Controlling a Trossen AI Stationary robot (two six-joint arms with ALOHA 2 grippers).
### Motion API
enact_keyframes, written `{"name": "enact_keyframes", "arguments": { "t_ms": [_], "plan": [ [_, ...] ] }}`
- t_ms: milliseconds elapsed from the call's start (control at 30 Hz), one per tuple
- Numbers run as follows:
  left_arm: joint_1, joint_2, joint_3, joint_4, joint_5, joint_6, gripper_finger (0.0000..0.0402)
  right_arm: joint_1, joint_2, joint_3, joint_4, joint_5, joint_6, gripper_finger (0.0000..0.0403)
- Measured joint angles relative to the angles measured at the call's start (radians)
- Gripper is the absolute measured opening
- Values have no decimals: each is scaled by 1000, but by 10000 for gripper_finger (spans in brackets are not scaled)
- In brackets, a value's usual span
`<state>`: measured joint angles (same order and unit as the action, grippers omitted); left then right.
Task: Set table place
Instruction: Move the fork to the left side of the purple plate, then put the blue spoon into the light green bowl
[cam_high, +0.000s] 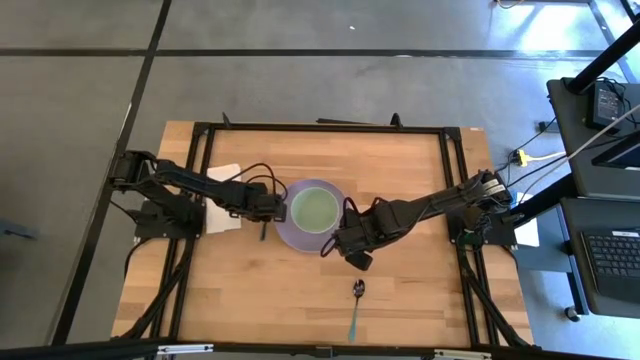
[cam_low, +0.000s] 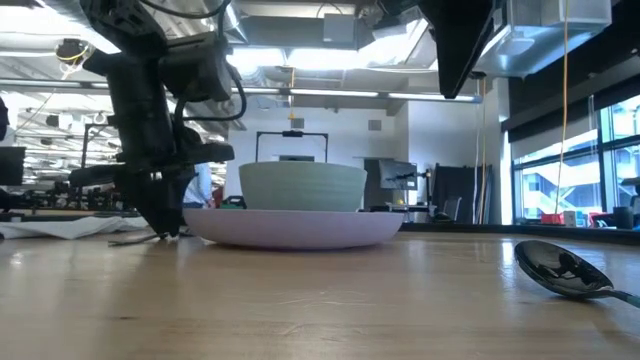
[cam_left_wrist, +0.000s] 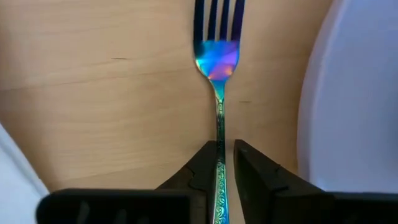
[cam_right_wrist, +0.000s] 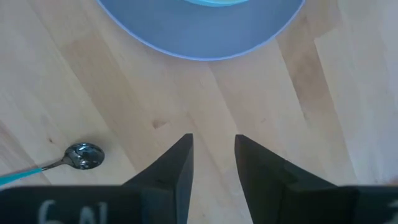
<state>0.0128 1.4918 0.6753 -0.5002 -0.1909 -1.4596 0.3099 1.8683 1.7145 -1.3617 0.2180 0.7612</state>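
Observation:
A lavender plate (cam_high: 288, 232) with a green bowl (cam_high: 315, 207) on it stands mid-table. An iridescent fork (cam_left_wrist: 217, 62) lies on the wood just left of the plate, tines toward the far edge. My left gripper (cam_high: 264, 215) points down over the fork's handle and is slightly open around it. My right gripper (cam_high: 357, 262) hovers open and empty just off the plate's near right side; its wrist view (cam_right_wrist: 213, 149) shows bare wood between the fingers. A spoon (cam_high: 357, 300) with a teal handle lies near the front edge, bowl end toward the plate. My left gripper has let go of the fork's handle (cam_left_wrist: 219, 155), its two fingers still beside the handle's narrow edges, partway back from the neck. The fingers come from above and lie across the handle. The fork lies flat along the table; the handle's end sticks out past the gripper on the near side.
A white napkin (cam_high: 222, 195) lies left of the fork, partly under my left arm. The plate's rim (cam_left_wrist: 354, 93) runs close beside the fork. Black frame rails (cam_high: 320, 128) run along the table's edges. Bare wood lies on the near half, around the spoon (cam_right_wrist: 81, 155).

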Motion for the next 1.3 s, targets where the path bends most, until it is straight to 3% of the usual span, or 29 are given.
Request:
{"name": "enact_keyframes", "arguments": {
  "t_ms": [200, 367, 733, 900, 1133, 1300],
  "plan": [
    [0, 0, 65, -89, 7, 15, 69, 0, 0, 0, -1, -7, -1, 121],
    [0, 0, 190, -290, 6, 72, 77, 14, 0, 0, -50, -85, 112, 121],
    [7, 0, 552, -654, -169, 293, 71, 199, 0, 0, -95, -218, 756, 121],
    [36, 0, 707, -734, -241, 476, 62, 234, 2, -48, 53, -217, 1005, 121],
    [68, 0, 914, -753, -304, 706, 52, 322, 7, -173, 460, -214, 1145, 119],
    [32, -1, 981, -747, -355, 734, 49, 390, 53, -204, 508, -245, 1236, 103]
  ]
}}
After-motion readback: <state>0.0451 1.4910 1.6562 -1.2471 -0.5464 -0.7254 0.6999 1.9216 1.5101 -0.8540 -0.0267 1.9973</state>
